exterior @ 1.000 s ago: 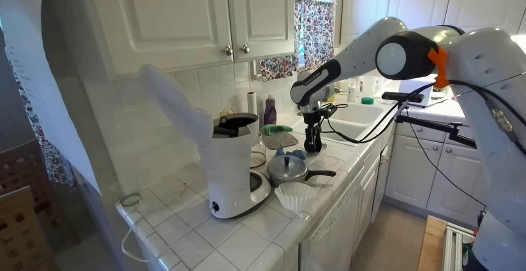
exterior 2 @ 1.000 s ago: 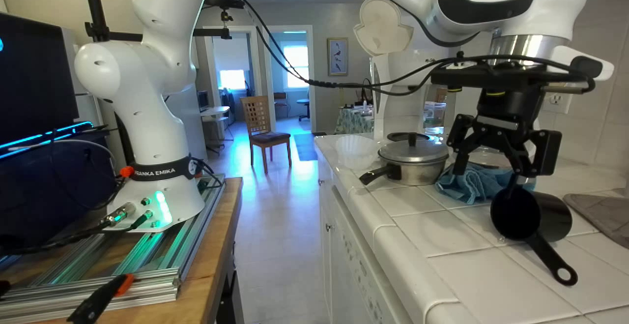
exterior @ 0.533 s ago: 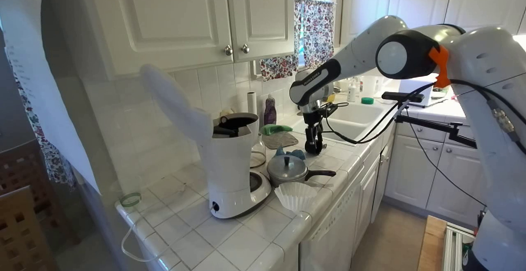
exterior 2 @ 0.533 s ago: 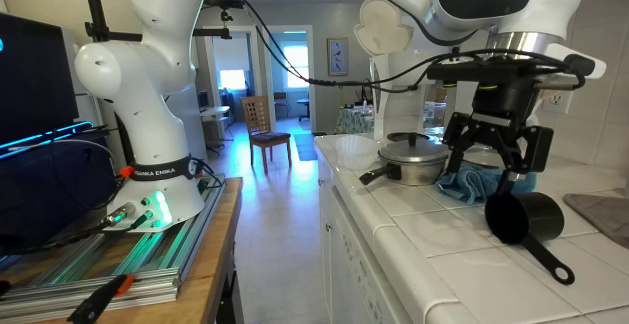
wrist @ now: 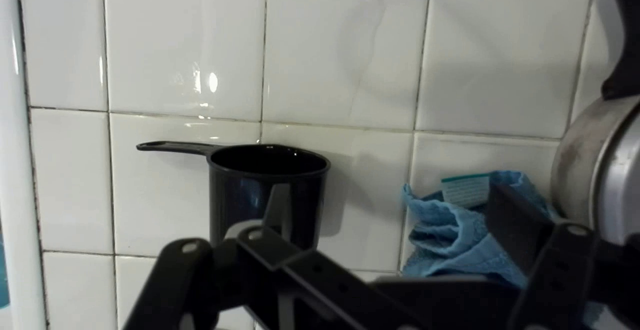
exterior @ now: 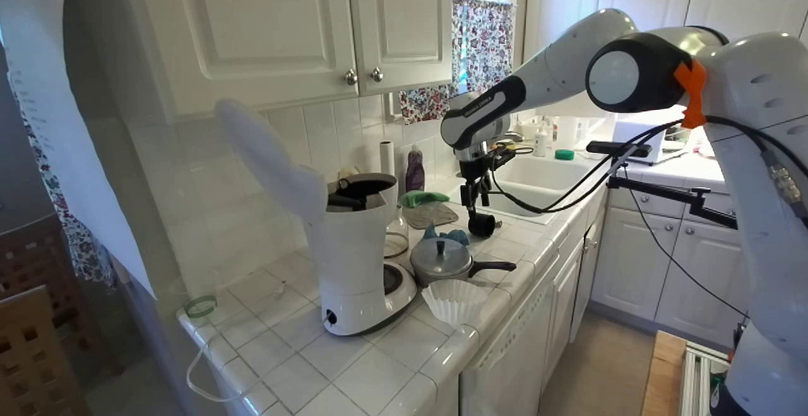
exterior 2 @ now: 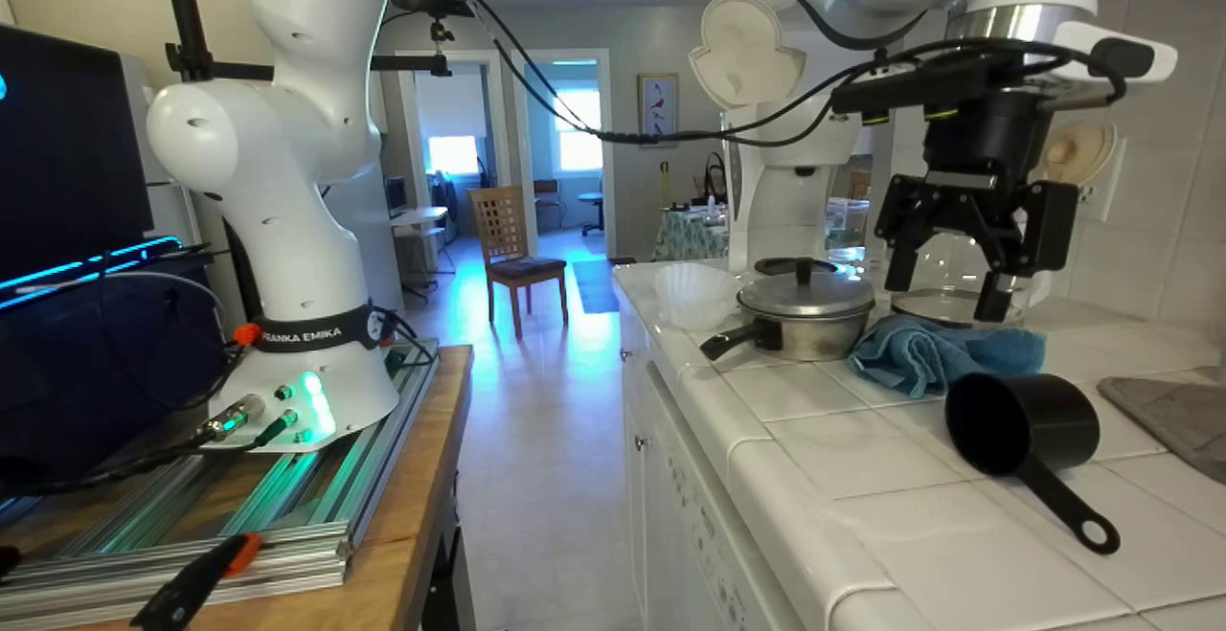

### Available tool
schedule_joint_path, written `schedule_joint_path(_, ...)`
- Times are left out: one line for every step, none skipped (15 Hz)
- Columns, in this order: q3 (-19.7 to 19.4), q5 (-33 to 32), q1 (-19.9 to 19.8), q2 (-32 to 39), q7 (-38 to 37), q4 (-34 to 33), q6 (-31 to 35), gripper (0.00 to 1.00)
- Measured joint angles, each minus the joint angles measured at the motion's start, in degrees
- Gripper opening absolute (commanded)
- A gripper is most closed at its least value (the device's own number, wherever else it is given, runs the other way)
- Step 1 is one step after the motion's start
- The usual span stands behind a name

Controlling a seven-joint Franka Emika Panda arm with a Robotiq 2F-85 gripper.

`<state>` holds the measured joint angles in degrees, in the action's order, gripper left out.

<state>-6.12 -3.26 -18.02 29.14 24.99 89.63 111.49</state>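
Note:
A black cup with a long handle [exterior 2: 1058,425] lies on its side on the white tiled counter [exterior 2: 919,535], its mouth facing that exterior view. It also shows in the other views [exterior: 481,225] [wrist: 265,200]. My gripper [exterior 2: 946,296] is open and empty above the cup. It also shows above the cup in an exterior view [exterior: 478,204]. In the wrist view the gripper [wrist: 390,210] has one finger [wrist: 280,207] in front of the cup's side and the other over a crumpled blue cloth [wrist: 450,235]. The cloth [exterior 2: 929,353] lies beside the cup.
A lidded saucepan [exterior 2: 805,315] stands beyond the cloth, with a white paper filter [exterior: 456,302] near it. A white coffee maker [exterior: 350,264] with raised lid stands behind. A glass carafe [exterior 2: 948,277], a grey mat [exterior 2: 1169,420] and a sink [exterior: 543,173] are nearby.
My gripper has risen; a finger that reached down to the cup is now clear above it. The cup shifted slightly at first, then stayed still. The cables and arm have moved up too.

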Motion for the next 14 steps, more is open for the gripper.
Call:
schedule_joint_path(0.1,0.2,0.1,-0.5,-0.2,0.0,0.0,1.00)
schedule_joint_path(0.2,0.3,0.3,-0.8,-0.2,0.0,0.0,1.00)
schedule_joint_path(0.3,0.4,0.4,-1.1,-0.4,0.0,0.0,1.00)
schedule_joint_path(0.4,0.7,0.5,-1.1,-0.4,0.0,0.0,1.00)
schedule_joint_path(0.5,1.0,0.5,-1.1,-0.5,0.0,0.2,1.00)
schedule_joint_path(0.7,1.4,0.6,-1.1,-0.6,0.1,0.5,1.00)
schedule_joint_path(0.8,2.2,0.6,-1.1,-0.6,0.1,1.0,1.00)
schedule_joint_path(1.2,3.6,0.5,-1.1,-0.4,0.2,1.8,1.00)
schedule_joint_path(1.7,5.9,0.2,-1.0,-0.1,0.2,2.6,1.00)
schedule_joint_path(2.4,8.8,-0.2,-1.0,0.7,0.2,3.3,1.00)
schedule_joint_path(3.1,11.8,-0.7,-1.0,1.6,0.2,3.5,1.00)
schedule_joint_path(3.4,13.5,-1.1,-1.0,2.3,0.1,3.5,1.00)
schedule_joint_path(3.3,13.7,-1.1,-1.0,2.4,0.1,4.2,1.00)
schedule_joint_path(3.0,13.4,-1.1,-1.1,2.4,0.1,5.1,1.00)
